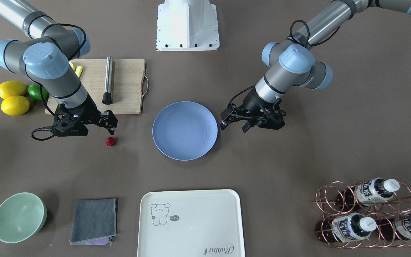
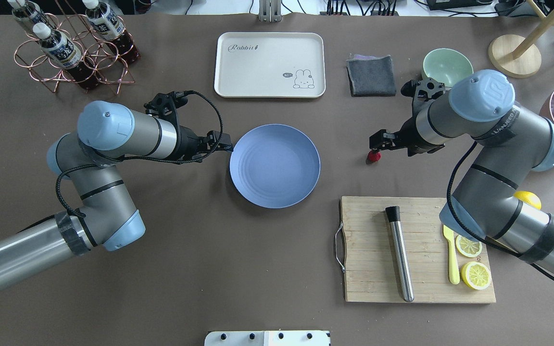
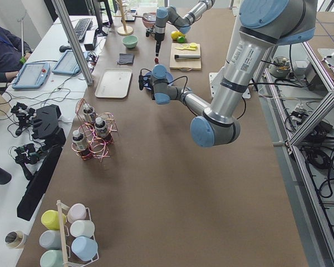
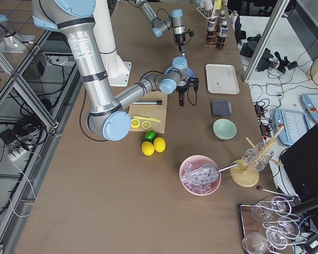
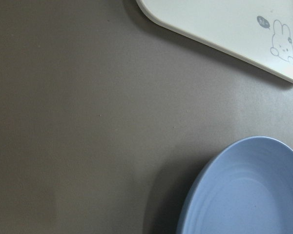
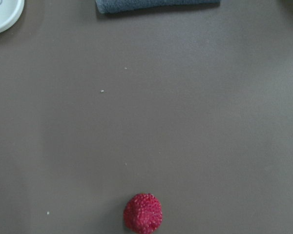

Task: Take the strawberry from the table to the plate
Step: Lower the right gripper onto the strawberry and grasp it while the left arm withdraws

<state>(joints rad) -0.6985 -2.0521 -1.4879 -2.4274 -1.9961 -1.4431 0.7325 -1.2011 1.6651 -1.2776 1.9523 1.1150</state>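
Observation:
The strawberry (image 1: 110,141), small, dark red and bumpy, lies on the grey-brown table (image 1: 298,160), left of the plate in the front-facing view. It also shows at the bottom of the right wrist view, strawberry (image 6: 143,213). My right gripper (image 1: 110,125) hangs just above and behind it, open and holding nothing; overhead, the gripper (image 2: 378,143) is just over the berry (image 2: 374,156). The round blue-lavender plate (image 1: 185,130) sits empty at the table's middle. My left gripper (image 1: 234,126) hovers open beside the plate's rim (image 5: 244,195), holding nothing.
A wooden cutting board (image 2: 373,269) with a metal rod (image 2: 399,254), a yellow knife and lemon slices lies near the right arm. Whole lemons and a lime (image 1: 38,92) sit beside it. Farther off are a cream tray (image 2: 267,62), grey cloth (image 2: 371,76), green bowl (image 2: 447,67) and bottle rack (image 2: 72,53).

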